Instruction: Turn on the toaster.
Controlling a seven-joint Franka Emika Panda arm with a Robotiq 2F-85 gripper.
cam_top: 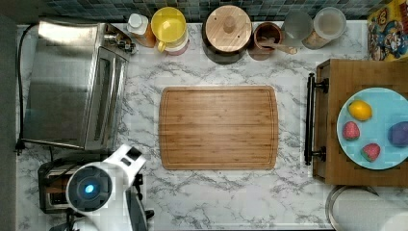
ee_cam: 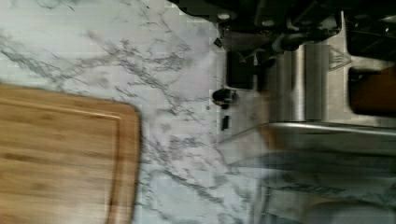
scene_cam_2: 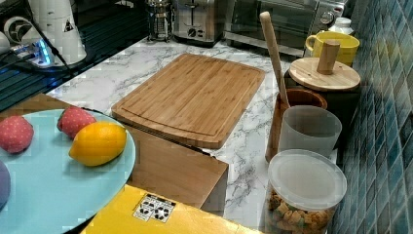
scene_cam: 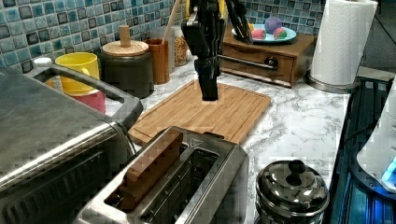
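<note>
The toaster is a small steel box at the top view's lower left, partly covered by my white arm. In the left view the toaster stands in the foreground with a brown slab upright in one slot. My dark gripper hangs beyond it, in line with the cutting board. In the wrist view the gripper is over the toaster's steel end, where a black lever slot and a small black knob show. The right view has the toaster far back.
A large steel toaster oven stands beside the toaster. A wooden cutting board lies mid-counter. A steel lidded pot sits next to the toaster. Jars and a yellow mug line the tiled wall. A fruit plate and paper towel roll stand opposite.
</note>
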